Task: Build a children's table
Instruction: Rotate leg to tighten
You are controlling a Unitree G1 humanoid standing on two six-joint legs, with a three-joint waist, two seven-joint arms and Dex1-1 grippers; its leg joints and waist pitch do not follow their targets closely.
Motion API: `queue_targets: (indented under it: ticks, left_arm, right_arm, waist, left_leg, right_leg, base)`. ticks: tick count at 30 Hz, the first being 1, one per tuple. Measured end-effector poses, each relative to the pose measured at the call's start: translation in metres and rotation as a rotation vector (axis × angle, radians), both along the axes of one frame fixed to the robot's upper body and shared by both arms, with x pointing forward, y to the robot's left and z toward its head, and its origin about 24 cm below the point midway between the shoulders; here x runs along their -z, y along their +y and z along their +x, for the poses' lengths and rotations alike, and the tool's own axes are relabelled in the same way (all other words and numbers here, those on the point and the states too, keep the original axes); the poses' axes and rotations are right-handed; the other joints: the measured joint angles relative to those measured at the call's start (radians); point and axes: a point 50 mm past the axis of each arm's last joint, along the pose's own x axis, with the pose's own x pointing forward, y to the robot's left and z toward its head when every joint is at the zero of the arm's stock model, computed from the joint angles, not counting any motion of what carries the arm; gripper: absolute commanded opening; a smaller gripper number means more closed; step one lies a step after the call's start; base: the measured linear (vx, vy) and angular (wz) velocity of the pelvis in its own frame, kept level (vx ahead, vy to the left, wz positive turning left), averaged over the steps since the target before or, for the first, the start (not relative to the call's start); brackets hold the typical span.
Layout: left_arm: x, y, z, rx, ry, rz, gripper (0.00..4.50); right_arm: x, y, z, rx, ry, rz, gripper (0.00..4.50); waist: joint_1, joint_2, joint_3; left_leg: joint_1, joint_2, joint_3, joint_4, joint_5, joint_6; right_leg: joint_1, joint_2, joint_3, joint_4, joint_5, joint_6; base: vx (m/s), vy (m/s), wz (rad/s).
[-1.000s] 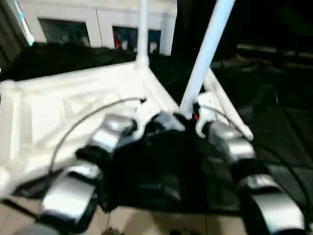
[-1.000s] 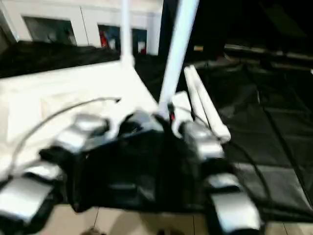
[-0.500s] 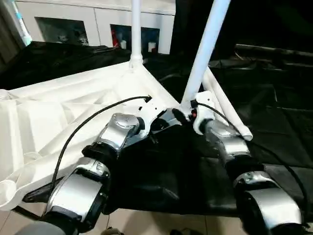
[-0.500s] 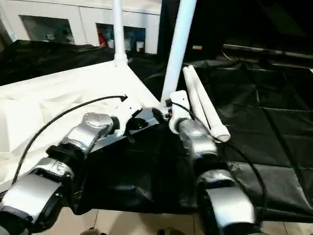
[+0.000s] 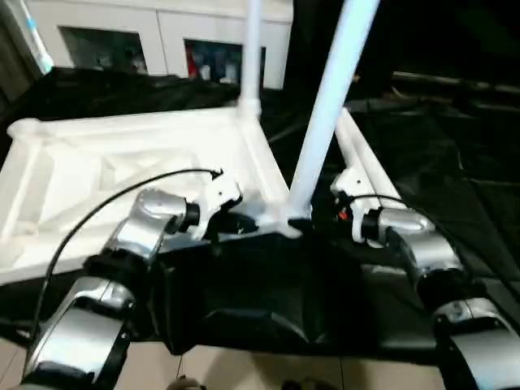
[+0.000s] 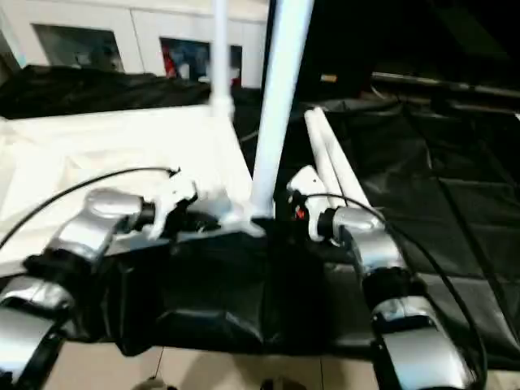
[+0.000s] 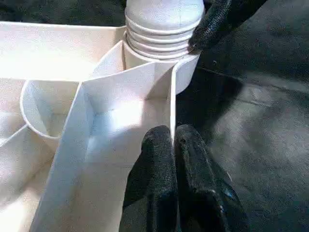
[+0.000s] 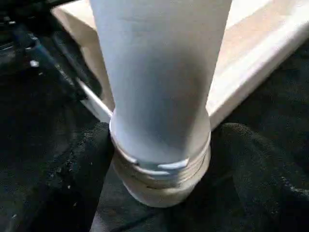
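lying on black cloth (image 5: 455, 195) before a white cabinet (image 5: 162, 32) — tabletop (image 5: 122, 162); left pincer (image 7: 175, 145) closed, right pincer (image 8: 159, 159) wide.

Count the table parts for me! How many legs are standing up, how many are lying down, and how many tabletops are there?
White tapered tube legs standing up in the corner sockets: 2, the near one and the far one
White tube legs lying on the black cloth: 2
White plastic ribbed tabletop, upside down: 1
Total: 5 parts

Upturned tabletop (image 5: 122, 162), two upright legs (image 5: 325, 106), both hands beside corner
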Motion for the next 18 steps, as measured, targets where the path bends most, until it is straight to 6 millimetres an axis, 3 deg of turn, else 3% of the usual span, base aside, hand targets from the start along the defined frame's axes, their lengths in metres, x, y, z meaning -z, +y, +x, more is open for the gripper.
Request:
queue_targets:
  ticks: [5, 6, 18]
  left_arm:
    - [-0.0012, 0.0021, -0.0014, 0.013, 0.005, -0.001, 0.0]
    - [-0.0011, 0.0021, -0.0018, 0.014, 0.006, -0.002, 0.0]
    - [0.0005, 0.0029, -0.0039, 0.017, 0.022, -0.003, 0.0]
  right_arm:
    - [-0.0034, 0.0008, -0.0006, -0.032, -0.006, -0.009, 3.77]
    - [-0.004, 0.0012, -0.0007, -0.036, -0.005, -0.008, 3.52]
    - [0.0007, 0.0046, -0.0076, -0.046, 0.011, 0.02, 2.79]
  waist:
    - [0.001, -0.001, 0.0]
    - [0.001, -0.001, 0.0]
    - [0.002, -0.001, 0.0]
  left_leg:
    - [0.0, 0.0, 0.0, 0.0, 0.0, 0.0]
    - [0.0, 0.0, 0.0, 0.0, 0.0, 0.0]
    - [0.0, 0.0, 0.0, 0.0, 0.0, 0.0]
  right_leg:
    - [0.0, 0.0, 0.0, 0.0, 0.0, 0.0]
    - [0.0, 0.0, 0.0, 0.0, 0.0, 0.0]
    - [0.0, 0.0, 0.0, 0.0, 0.0, 0.0]
  base:
    - [0.0, 0.0, 0.0]
    - [0.0, 0.0, 0.0]
    - [0.0, 0.0, 0.0]
